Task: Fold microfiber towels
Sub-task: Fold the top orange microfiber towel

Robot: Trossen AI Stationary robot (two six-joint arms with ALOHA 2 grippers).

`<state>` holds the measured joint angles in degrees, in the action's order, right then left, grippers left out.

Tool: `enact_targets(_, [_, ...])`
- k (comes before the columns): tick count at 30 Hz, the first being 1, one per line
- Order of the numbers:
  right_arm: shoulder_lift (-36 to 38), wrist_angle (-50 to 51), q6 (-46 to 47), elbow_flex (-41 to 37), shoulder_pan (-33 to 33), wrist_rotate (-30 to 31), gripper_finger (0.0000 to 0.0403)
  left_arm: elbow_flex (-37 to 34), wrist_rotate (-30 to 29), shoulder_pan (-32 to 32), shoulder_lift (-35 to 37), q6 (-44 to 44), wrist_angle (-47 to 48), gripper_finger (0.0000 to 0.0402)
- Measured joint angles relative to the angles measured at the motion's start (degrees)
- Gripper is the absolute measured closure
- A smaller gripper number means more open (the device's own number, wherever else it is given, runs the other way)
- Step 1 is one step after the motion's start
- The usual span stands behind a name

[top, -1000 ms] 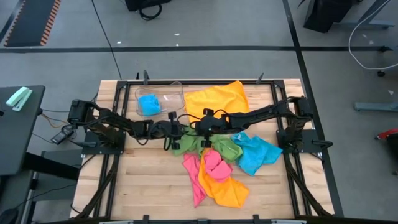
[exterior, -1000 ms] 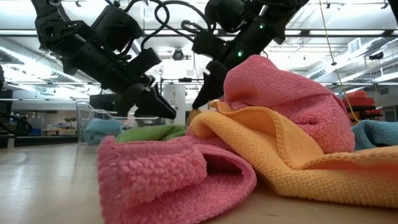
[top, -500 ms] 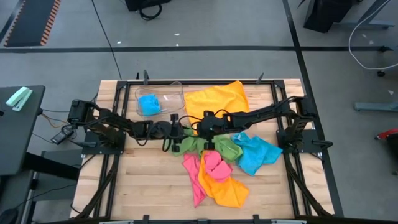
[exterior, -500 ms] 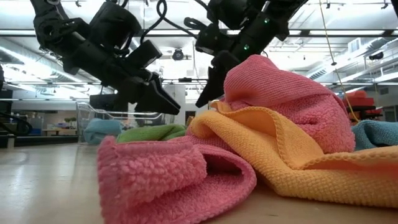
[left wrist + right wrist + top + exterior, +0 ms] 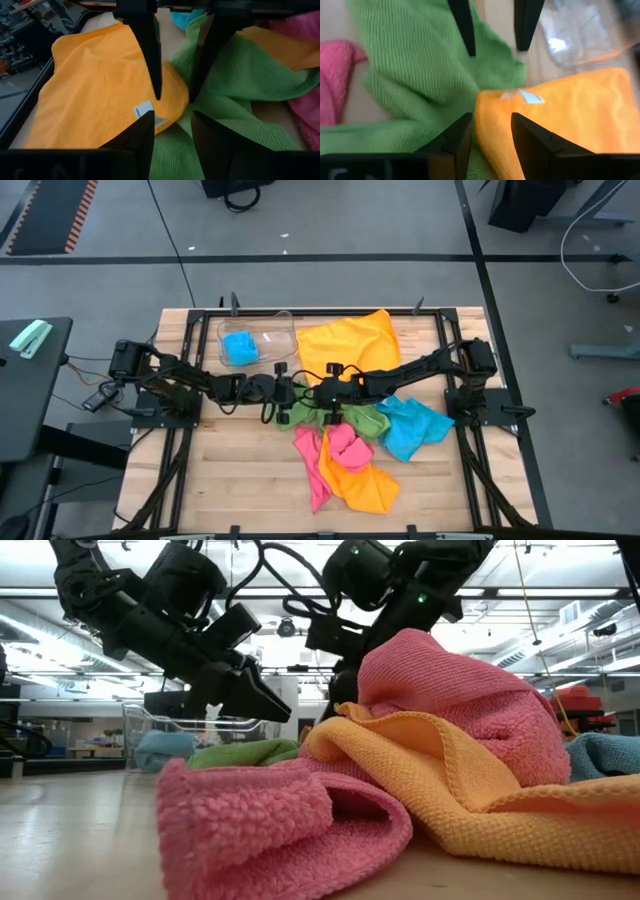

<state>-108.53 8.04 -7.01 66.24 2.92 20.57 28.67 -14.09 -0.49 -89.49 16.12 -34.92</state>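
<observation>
1. Wooden bench (image 5: 230, 480) with towels heaped at centre; clear plastic bin (image 5: 256, 340) at far left corner, blue towel (image 5: 240, 347) inside.
2. Large orange towel (image 5: 348, 340) spread flat at far side of bench, near corner with white tag lying on the green towel (image 5: 340, 416).
3. Green towel rumpled at mid-bench, partly under pink towel (image 5: 345, 445) and second orange towel (image 5: 362, 483) on near side; another blue towel (image 5: 412, 428) just right of the green.
4. Left end effector (image 5: 291, 395) low over left edge of green towel, beside tagged orange corner. Fingers (image 5: 142, 137) parted, gap visible in left wrist view, nothing gripped.
5. Right end effector (image 5: 322, 394) facing the left one across the same spot, just apart. Fingers (image 5: 461, 135) parted over green/orange overlap, nothing gripped.
6. Low view: both arms angled down behind pink-and-orange heap; fingertips of right end effector hidden by heap.
</observation>
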Motion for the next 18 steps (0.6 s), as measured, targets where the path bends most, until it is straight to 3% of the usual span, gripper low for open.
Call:
enact_targets(9, [-1.4,0.9,-2.0,0.0,0.9,2.8,0.0317,0.0,0.0,0.0,0.0,0.0,0.3,0.0262])
enact_targets(18, [-4.2,-0.7,-3.6,0.0,0.6,3.4,0.0332,0.0,0.0,0.0,0.0,-0.4,0.5,0.0269])
